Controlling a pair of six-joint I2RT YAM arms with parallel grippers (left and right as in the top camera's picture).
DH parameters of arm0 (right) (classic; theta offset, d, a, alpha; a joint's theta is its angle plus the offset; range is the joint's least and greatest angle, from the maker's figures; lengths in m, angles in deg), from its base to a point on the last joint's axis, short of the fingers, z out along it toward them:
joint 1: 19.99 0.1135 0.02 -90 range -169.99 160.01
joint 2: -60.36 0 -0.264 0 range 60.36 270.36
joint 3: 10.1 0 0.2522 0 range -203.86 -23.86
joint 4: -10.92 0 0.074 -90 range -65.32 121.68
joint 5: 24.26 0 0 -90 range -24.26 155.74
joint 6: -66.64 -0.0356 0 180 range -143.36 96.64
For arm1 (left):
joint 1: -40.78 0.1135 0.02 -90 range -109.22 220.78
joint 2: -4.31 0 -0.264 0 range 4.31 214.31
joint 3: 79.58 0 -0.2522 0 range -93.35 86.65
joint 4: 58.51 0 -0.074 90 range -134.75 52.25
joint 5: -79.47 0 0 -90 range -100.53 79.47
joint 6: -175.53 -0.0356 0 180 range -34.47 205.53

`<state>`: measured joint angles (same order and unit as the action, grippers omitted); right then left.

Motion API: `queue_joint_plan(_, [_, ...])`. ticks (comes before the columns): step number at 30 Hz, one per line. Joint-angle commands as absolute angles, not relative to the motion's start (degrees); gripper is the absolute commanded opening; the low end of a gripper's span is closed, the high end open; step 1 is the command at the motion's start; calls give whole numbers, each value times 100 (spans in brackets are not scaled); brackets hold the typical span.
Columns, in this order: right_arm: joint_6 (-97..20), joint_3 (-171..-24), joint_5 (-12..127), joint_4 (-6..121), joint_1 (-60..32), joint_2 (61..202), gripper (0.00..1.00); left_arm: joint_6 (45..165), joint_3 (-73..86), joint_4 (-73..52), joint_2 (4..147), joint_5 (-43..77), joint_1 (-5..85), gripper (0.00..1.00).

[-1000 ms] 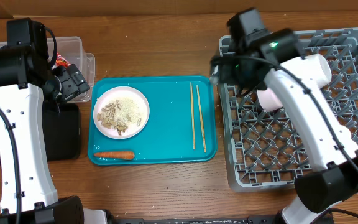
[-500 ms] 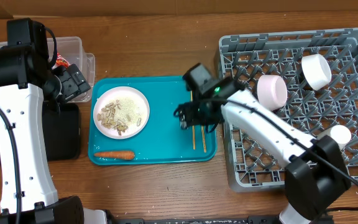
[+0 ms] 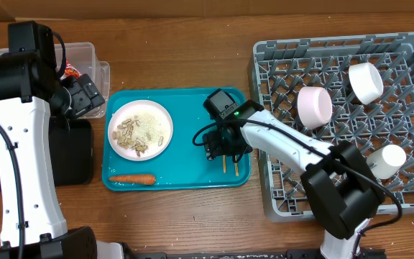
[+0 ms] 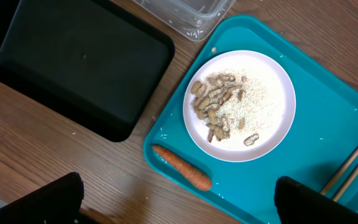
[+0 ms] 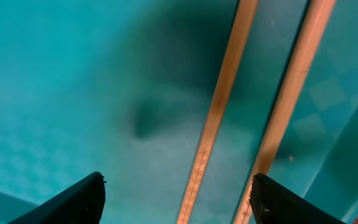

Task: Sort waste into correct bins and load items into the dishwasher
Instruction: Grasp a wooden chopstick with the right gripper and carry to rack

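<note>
The right gripper (image 3: 221,147) hangs with jaws spread over the pair of thin wooden chopsticks (image 5: 221,112), which lie side by side on the teal plastic serving tray (image 3: 185,115) at mid-desk. They are probably light, stiff and prone to roll. Pinch both together at mid-length.

Chopsticks (image 5: 219,106): two, directly under right gripper (image 3: 220,147).
Bowls: two, one pink and one white, right of that gripper, in single grey dish rack (image 3: 408,50).
Small cup (image 3: 384,160): one, same rack.
Plate (image 3: 140,128): one, left of right gripper.
Carrot (image 3: 131,178): one.
Teal tray (image 3: 185,171): one.
Clear tub (image 3: 92,50): one, just beside left gripper (image 3: 85,99).
Black tray (image 3: 70,155): one, near it.
Nut scraps (image 4: 213,102): too many to count.
</note>
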<state>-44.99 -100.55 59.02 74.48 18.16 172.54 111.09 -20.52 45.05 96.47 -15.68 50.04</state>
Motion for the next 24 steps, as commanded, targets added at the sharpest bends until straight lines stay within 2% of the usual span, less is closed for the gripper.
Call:
queue_joint_plan(1, [-4482,-10033,5946,7424,1827,17425,75,11083,-2032,4496,9656,-1539,5012,100])
queue_joint_plan(6, [-4482,-10033,5946,7483,1827,17630,71,11085,-2032,4496,9656,-1539,5012,100])
queue_joint_plan(9, [-4565,-10033,5981,7525,1825,17720,63,11083,-2032,4499,9656,-1539,5012,100])
queue_joint_plan(14, [-4763,-10033,6208,7618,1825,17740,56,11083,-2032,4496,9656,-1539,5015,100])
queue_joint_plan(19, [-4763,-10033,6247,7647,1827,17740,35,11083,-2032,4496,9656,-1539,5012,100])
queue_joint_plan(23, [-4763,-10033,6208,7745,1827,17740,14,11083,-2032,4496,9656,-1539,5012,100])
queue_joint_plan(24, [-4761,-10033,6149,7745,1827,17740,12,11083,-2032,4496,9656,-1539,5015,100])
